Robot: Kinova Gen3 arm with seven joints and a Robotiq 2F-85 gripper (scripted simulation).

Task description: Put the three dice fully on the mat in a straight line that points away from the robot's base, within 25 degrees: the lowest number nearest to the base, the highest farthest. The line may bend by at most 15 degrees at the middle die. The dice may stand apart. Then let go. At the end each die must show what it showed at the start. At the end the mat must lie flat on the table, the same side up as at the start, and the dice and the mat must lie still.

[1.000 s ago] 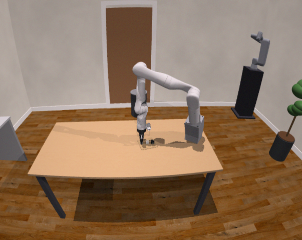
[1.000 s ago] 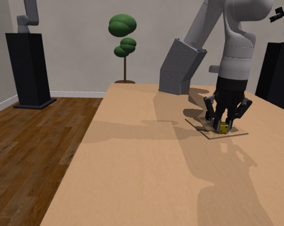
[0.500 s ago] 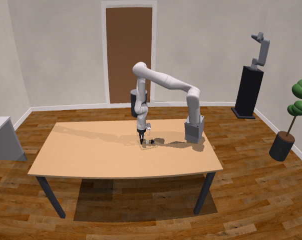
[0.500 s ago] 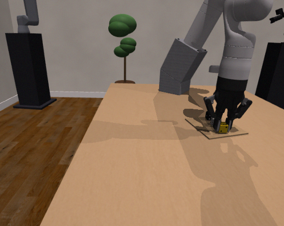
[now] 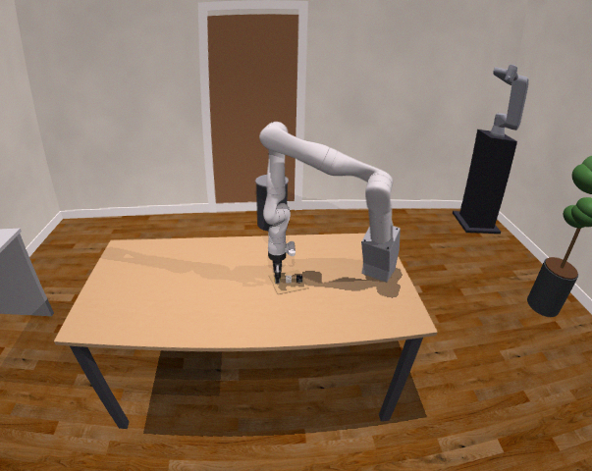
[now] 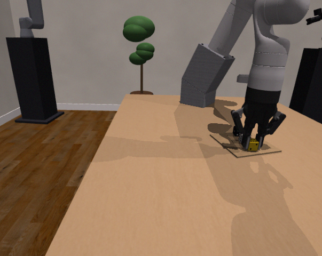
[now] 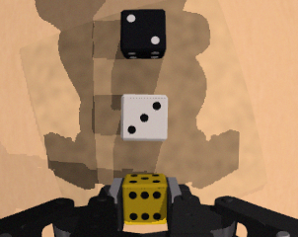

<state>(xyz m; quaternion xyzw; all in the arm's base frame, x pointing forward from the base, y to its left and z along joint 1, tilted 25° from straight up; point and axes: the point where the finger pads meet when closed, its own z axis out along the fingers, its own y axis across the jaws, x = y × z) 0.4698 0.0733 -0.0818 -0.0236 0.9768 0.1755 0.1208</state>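
Two dice, black die (image 7: 143, 34) and white die (image 7: 144, 117), are already sitting on the mat (image 6: 268, 152). We are clamping the claw (image 7: 145, 203) on the yellow die (image 7: 145, 199) near the mat's edge, with only releasing left, we judge.

arm (image 5: 331, 161) rises from its grey base block (image 5: 381, 256) at the right end of the table, bends at the elbor joint, runs up and across to a high shoulder-like bend, then drops straight down. wrist link (image 6: 267, 63) is vertical, tool pointing down. gripper (image 6: 251, 143) low over the table, black body upright, linkages splayed to both sides. fingers partly closed, pinched on the two opposite sides of the yellow die (image 7: 145, 197). pads flat against its faces, gripper symmetric about it in the wrist view. whether the die rests on the surface below: cannot tell.
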